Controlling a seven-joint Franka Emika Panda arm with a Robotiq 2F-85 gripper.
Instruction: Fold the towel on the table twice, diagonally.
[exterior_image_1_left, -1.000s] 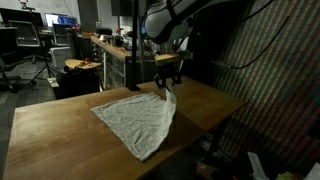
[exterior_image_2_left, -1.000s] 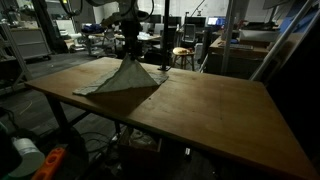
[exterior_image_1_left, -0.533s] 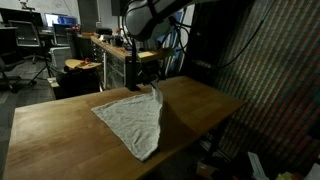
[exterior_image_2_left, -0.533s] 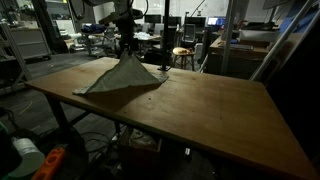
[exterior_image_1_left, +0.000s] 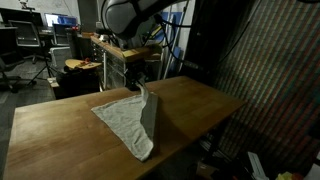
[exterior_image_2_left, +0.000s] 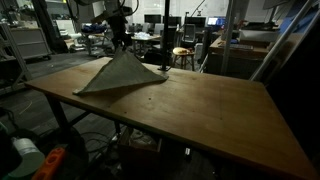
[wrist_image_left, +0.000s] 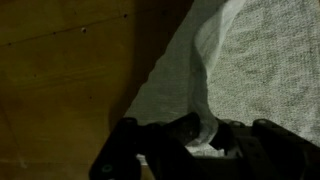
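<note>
While the pincer (exterior_image_1_left: 141, 84) hangs above the far part of the wooden surface (exterior_image_1_left: 50, 128), its jaws are pressed narrow on 1 corner of the towel (exterior_image_1_left: 124, 120), holding that corner up off the wood. The pale cloth drops from the grip in a steep fold and spreads out below and toward the near edge. Most of it lies flat, with 1 tip reaching close to the front rim. In an exterior view the raised corner makes a tent shape: the towel (exterior_image_2_left: 112, 76) peaks directly under the pincer (exterior_image_2_left: 118, 46) and slopes down on both sides to the surface (exterior_image_2_left: 210, 110), where its lower edges rest.

The wrist view shows the grip from close in (dark, and blurred at the bottom). A bunched ridge of towel (wrist_image_left: 255, 50) runs down into the pincer (wrist_image_left: 205, 135), where a small wad of fabric sits squeezed between the dark fingers (wrist_image_left: 128, 150). The cloth fills the right part of that view, and bare wood of the surface (wrist_image_left: 60, 60) shows on the left. The arm (exterior_image_1_left: 128, 14) comes down to the pincer from above, near the far edge.
</note>
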